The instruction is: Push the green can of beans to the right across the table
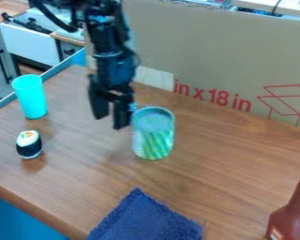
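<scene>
One upright, cylindrical can (153, 136), with a greyish top and green, stalk-like shapes on its pale side, is seen just right of the claw (111, 121). The claw's fingers are spread clearly apart, and nothing is held; whether the can is touched cannot be told. Left of the claw, a turquoise cup (30, 98) and a sushi-shaped toy (28, 146) are seen.

Pincer (111, 121) hangs open beside green-patterned can (153, 136) | turquoise cup (30, 97), sushi piece (28, 145) at view's left | navy cloth (146, 218), red-brown bottle (291, 218) at bottom
</scene>
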